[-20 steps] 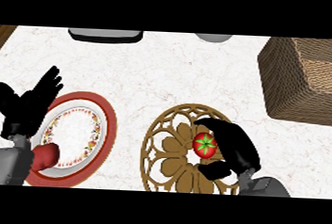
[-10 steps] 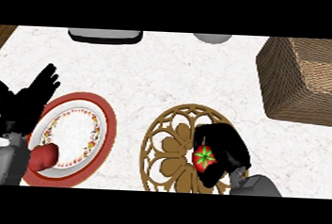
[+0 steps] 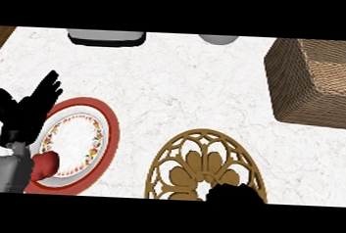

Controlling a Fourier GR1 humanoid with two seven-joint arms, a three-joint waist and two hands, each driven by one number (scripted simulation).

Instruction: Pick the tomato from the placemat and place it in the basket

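Observation:
The round wooden lattice placemat lies at the lower middle of the counter, and no tomato shows on it. My right hand is a curled black shape over the mat's near edge, cut off by the view's lower border. The tomato is hidden, apparently inside that hand. The brown woven basket stands at the far right, well beyond the hand. My left hand rests open at the left edge, fingers up, beside a plate.
A red-rimmed white plate lies at the left with a red item on its near side. A dark tray-like object and a grey round object sit at the counter's far edge.
My right hand closed round the tomato and drew back toward the view's lower edge. The tomato has left the mat's centre and no longer shows. The left hand has barely moved.

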